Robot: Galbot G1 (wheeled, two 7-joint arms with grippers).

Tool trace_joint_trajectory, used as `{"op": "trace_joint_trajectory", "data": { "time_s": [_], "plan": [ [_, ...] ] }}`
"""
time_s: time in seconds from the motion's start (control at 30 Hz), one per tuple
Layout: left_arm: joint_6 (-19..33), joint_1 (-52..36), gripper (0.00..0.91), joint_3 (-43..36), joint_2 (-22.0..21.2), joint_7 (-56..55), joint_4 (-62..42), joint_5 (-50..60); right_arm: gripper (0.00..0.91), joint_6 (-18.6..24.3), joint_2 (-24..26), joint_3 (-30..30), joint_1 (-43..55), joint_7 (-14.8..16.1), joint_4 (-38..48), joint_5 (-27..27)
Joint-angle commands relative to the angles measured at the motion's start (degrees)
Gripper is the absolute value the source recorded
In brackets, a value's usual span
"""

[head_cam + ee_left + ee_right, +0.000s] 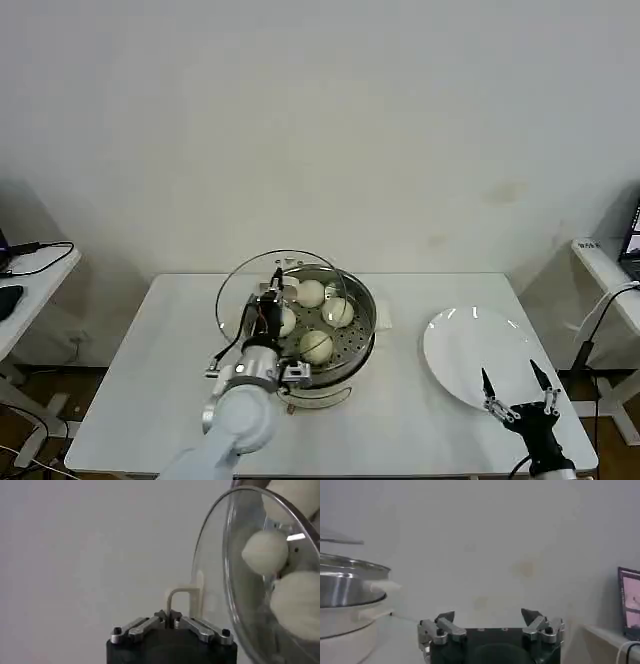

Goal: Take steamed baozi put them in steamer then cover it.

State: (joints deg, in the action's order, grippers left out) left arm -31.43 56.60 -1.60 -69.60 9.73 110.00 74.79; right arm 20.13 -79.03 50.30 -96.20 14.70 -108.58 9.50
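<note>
**Lid tilted over the pot's left rim**

Left gripper (272,300), nearest in the head view, holds the cover (270,285) tilted over the steamer (362,340), mid-table, four steamed baozi (316,346) inside.

Left wrist view: jaws clamped on the cover's handle (182,597), seemingly; the glass leans toward the buns.

Right wrist view: right gripper (489,616), jaws apart, idles near the table's front right corner.

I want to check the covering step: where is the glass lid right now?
In the head view the glass lid is held tilted by its handle in the left pincer, over the left rim of the steamer, which holds four baozi.
</note>
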Motion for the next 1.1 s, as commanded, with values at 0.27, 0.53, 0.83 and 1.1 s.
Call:
{"op": "trace_joint_trajectory", "data": {
  "time_s": [0.27,0.53,0.83,1.1],
  "plan": [
    [-1.2,-0.6,0.0,-3.2,-7.9,3.2,-2.1,4.7,0.907,0.1,-0.1,-0.3,0.2,0.2,0.4,-0.1],
    [-0.9,0.3,0.0,-3.2,-8.3,3.8,-2.4,5.8,0.907,0.1,-0.1,-0.4,0.2,0.2,0.6,-0.1],
    [-0.3,0.6,0.0,-3.2,-8.9,3.7,-3.1,7.2,0.907,0.2,-0.1,-0.6,0.1,0.3,0.5,0.1],
    [0.2,0.9,0.0,-3.0,-9.0,3.9,-3.3,8.3,0.907,0.2,-0.1,-0.6,0.1,0.4,0.5,0.3]
  ]
}}
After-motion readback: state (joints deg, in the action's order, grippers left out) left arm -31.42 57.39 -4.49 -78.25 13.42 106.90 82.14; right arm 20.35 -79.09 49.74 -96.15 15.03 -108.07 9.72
